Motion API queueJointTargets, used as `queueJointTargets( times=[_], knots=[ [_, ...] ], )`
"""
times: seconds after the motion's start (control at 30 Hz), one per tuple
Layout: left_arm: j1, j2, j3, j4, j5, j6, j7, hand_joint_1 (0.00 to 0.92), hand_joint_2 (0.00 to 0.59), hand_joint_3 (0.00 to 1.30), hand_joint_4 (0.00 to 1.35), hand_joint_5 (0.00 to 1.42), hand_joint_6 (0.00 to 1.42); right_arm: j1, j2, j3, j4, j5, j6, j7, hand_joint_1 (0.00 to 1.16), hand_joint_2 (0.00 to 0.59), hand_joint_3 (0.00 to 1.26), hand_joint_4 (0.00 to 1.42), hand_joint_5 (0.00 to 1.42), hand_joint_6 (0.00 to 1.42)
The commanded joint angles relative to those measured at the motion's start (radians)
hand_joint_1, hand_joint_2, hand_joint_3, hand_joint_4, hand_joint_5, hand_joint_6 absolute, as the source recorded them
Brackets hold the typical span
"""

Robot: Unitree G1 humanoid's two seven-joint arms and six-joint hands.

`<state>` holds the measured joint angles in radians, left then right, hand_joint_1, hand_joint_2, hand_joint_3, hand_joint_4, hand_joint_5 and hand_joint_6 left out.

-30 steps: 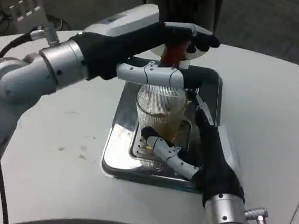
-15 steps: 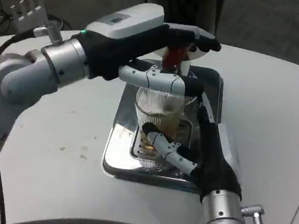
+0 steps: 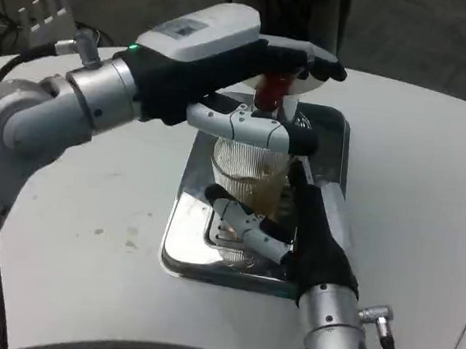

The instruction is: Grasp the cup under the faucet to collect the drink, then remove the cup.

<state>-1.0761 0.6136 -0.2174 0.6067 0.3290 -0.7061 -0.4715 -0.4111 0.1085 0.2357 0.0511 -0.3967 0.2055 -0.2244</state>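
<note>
White round surface [image 3: 87, 235], dark floor seen beyond its far edge; a black stand is seen at far centre. Metal tray [image 3: 181, 219] sits mid-surface with a slotted drip grate inside. Ribbed clear cup [image 3: 246, 172] stands on the grate, directly under the red faucet [image 3: 272, 92], with a small amount of amber drink seen in the bottom. Right hand is open low around the cup: one finger held across the near side, black palm by the right side. Left hand [image 3: 242, 76] is reached in from the left, upper fingers laid over the faucet top, one finger stretched across just above the cup rim; whether anything is actually gripped cannot be told.
</note>
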Motion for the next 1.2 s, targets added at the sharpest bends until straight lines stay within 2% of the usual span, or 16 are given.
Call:
queueJointTargets(
  times=[0.03,0.47,0.67,0.87,1.2],
  knots=[
    [0.010,0.019,-0.032,0.016,0.053,-0.006,-0.018,0.000,0.098,0.27,0.23,0.26,0.28,-0.008,0.014,0.000,0.025,0.001,-0.007,-0.016,0.62,0.188,0.00,0.00,0.00,0.00],
    [0.002,0.015,-0.044,0.018,0.073,-0.018,-0.012,0.000,0.098,0.27,0.23,0.26,0.28,-0.013,0.025,0.006,0.039,-0.003,0.000,-0.042,0.62,0.188,0.00,0.00,0.00,0.00],
    [0.006,0.021,-0.043,0.002,0.069,-0.014,-0.015,0.000,0.098,0.27,0.23,0.26,0.28,-0.011,0.044,0.021,0.043,-0.016,0.012,-0.077,0.62,0.187,0.00,0.00,0.00,0.00],
    [0.011,0.028,-0.042,-0.013,0.064,-0.007,-0.021,0.000,0.103,0.27,0.23,0.26,0.28,-0.001,0.045,0.028,0.034,-0.012,0.016,-0.084,0.62,0.190,0.00,0.00,0.00,0.00],
    [0.019,0.024,-0.046,-0.041,0.057,0.011,-0.026,0.000,0.109,0.27,0.23,0.26,0.28,-0.019,0.068,0.039,0.052,-0.020,0.056,-0.157,0.62,0.194,0.00,0.00,0.00,0.00]
  ],
)
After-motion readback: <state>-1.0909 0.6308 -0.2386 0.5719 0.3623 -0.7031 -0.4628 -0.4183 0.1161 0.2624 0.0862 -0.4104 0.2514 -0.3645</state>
